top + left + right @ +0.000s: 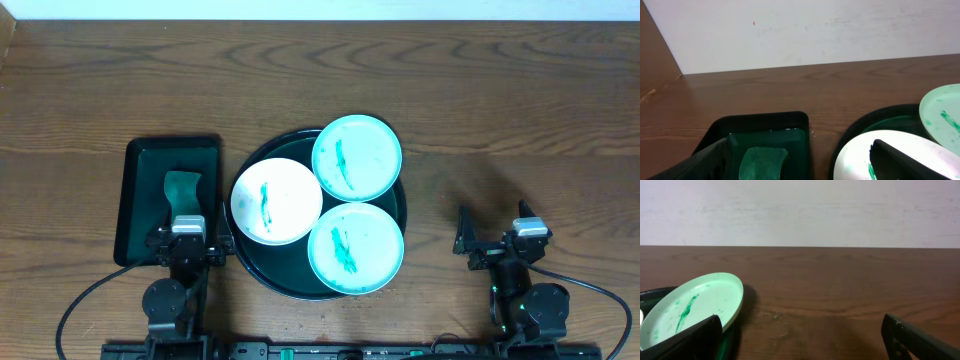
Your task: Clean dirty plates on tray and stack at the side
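Directly ahead of the left hand (187, 245), a green pad (182, 186) lies in the rectangular tray (140, 200); the hand itself hangs over that tray's near end. Its fingers (705, 162) are spread wide, with nothing between them. To the right of the left hand stands the round tray (285, 284), which carries all three plates. The white plate (276, 201) occupies the side closest to the left hand; in the left wrist view its rim shows beside that hand's right finger. The near turquoise plate (355, 248) lies to the left of the right hand (495, 240). The far turquoise plate (357, 158) lies ahead and to the left of it, reaching over the tray's rim. The three plate rims meet or overlap near the tray's centre. Each plate bears a teal-green smear. The right hand sits above bare worktop (500, 100), apart from the round tray. Its fingers (920, 340) are likewise spread wide and grip nothing.
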